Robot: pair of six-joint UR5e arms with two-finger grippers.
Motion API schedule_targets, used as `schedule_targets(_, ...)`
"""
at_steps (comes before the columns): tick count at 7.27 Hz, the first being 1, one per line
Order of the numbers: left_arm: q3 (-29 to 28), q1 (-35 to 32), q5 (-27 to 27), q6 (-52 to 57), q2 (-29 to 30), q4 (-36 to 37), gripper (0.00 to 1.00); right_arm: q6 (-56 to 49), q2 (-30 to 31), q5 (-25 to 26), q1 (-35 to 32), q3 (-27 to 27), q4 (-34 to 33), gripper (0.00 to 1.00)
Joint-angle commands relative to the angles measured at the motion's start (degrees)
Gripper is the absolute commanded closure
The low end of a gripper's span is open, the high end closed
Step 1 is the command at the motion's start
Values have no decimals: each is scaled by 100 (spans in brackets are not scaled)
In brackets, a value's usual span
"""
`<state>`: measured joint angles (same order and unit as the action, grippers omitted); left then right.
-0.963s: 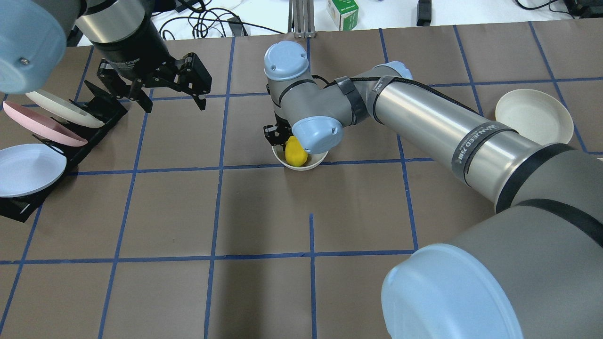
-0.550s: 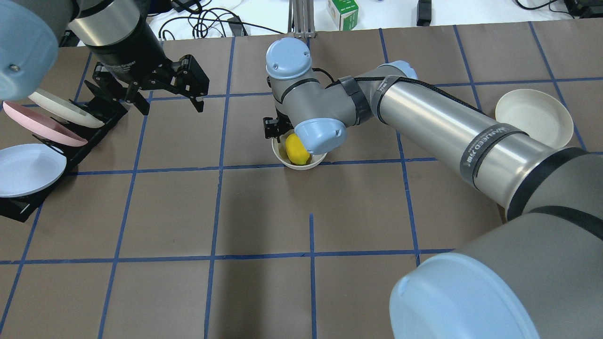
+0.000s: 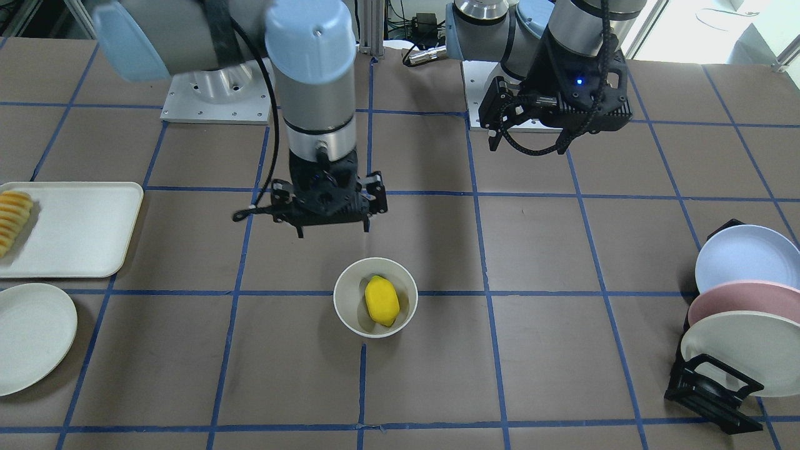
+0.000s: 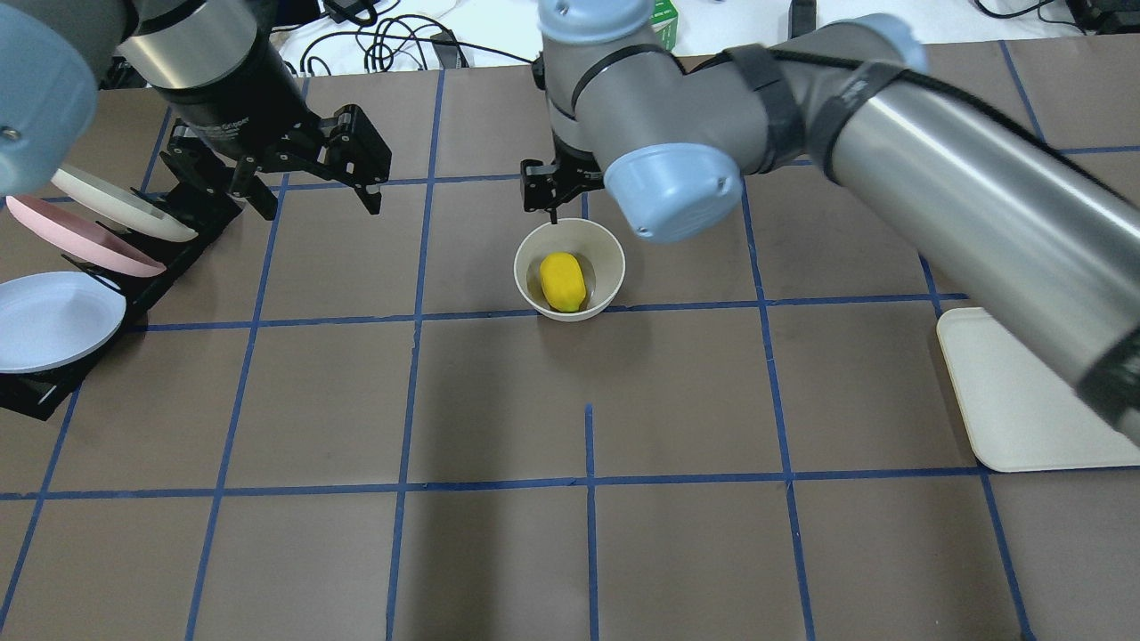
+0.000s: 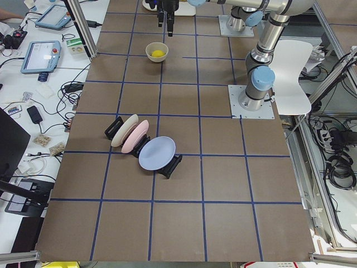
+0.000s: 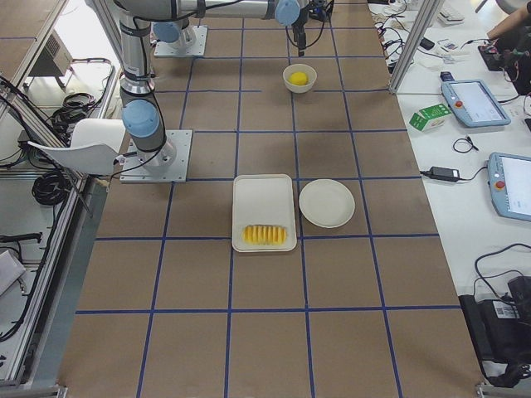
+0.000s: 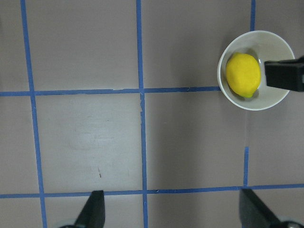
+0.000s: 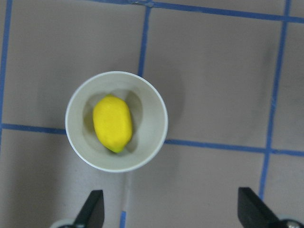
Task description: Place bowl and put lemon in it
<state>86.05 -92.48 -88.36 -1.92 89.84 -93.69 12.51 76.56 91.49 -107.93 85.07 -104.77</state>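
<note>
The right gripper hung over the table with its jaws spread wide and nothing between them. The bowl stood upright on the table below it, a little to the operators' side of its fingertips and apart from them. In the right wrist view the bowl sat ahead of the two fingers, nearer the one on that view's left. The lemon lay on its side inside the bowl, free of both grippers. From overhead the wrist hid most of that gripper, so whether a fingertip stood above the bowl's far rim or just beyond it was hard to tell. The left gripper hung with fingers parted and empty, well apart from the bowl. A rack of plates stood near its other side. Beyond the right gripper, away from the bowl, lay a tray with sliced food.
</note>
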Motion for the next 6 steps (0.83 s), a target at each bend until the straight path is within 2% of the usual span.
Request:
schedule_targets(1, 130, -16, -6, 16, -71, 17, 0, -395, 858, -61, 848, 97, 1121, 0)
schedule_targets(2, 200, -7, -6, 16, -124, 52, 0, -808, 1122, -61, 1148, 263, 1421, 0)
schedule_targets(3, 227, -7, -6, 24, -185, 52, 0, -968, 1481, -79, 1316, 665, 1302, 0)
schedule_targets(4, 254, 10, -6, 33, -229, 26, 0, -944, 1606, -105, 1344, 808, 831, 0)
schedule_targets(6, 263, 299, -76, 42, -230, 61, 0, -988, 1581, -79, 1405, 705, 641, 0)
